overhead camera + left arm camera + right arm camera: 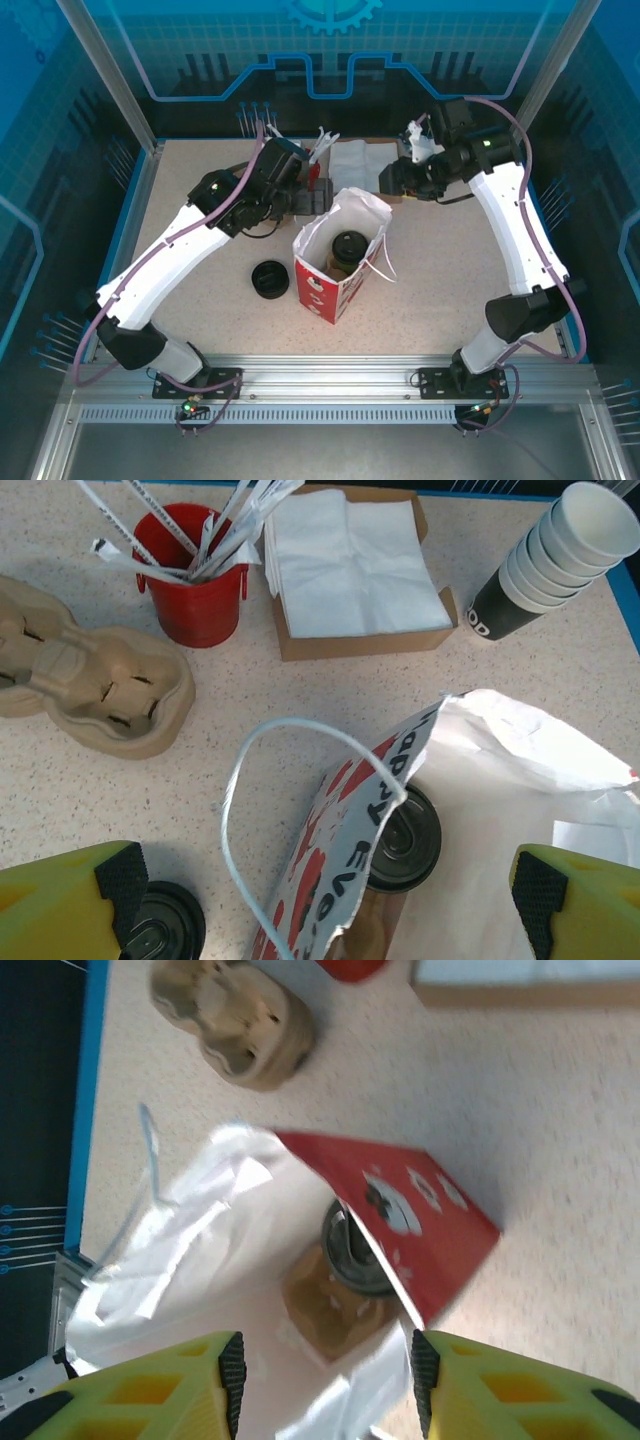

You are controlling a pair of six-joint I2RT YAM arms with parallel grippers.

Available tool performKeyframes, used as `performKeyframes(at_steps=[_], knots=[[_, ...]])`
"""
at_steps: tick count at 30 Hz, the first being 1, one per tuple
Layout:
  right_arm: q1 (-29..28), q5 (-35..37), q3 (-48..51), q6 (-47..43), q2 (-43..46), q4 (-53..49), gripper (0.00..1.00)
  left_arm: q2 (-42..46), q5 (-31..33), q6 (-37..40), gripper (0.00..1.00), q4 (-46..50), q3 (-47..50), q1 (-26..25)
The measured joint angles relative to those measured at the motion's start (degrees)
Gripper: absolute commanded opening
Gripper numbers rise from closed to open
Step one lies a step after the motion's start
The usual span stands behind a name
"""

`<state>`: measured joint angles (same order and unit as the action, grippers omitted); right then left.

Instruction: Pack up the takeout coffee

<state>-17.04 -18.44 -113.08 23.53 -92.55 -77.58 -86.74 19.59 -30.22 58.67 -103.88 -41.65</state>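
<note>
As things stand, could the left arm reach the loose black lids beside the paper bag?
Probably yes: the left hand is open, and the black lids lie uncovered on that arm's side of the paper bag.

Red-and-white paper bag (322, 292) stands upright in the middle of the speckled beige worktop (440, 270), mouth open. Inside it: small paper cup with round black plastic lid (348, 246), upright. Low stack of round black lids (270, 278) just left of the bag, not touching. Beyond the bag's far-left corner: left end effector (308, 196). Beyond its far-right side: right end effector (396, 182). Pile of white napkins (355, 156) at the far edge.
</note>
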Motion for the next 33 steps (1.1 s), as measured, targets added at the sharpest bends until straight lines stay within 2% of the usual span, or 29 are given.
performKeyframes(at_steps=[7, 16, 22, 33], knots=[[-0.3, -0.4, 10.1, 8.5, 6.4, -3.9, 0.49, 0.2, -6.2, -3.0, 0.92, 0.4, 6.8, 0.7], [-2.9, -2.0, 20.6, 15.3, 9.7, 0.7, 0.50, 2.2, -12.7, -7.3, 0.88, 0.2, 14.8, 0.7], [-3.3, -2.5, 21.8, 17.0, 9.8, 5.1, 0.51, 4.5, -17.5, -10.0, 0.85, -2.8, 17.6, 0.2], [-3.3, -3.3, 17.8, 16.5, 5.9, 6.6, 0.52, 9.1, -22.5, -14.6, 0.85, -9.4, 24.3, -4.7]])
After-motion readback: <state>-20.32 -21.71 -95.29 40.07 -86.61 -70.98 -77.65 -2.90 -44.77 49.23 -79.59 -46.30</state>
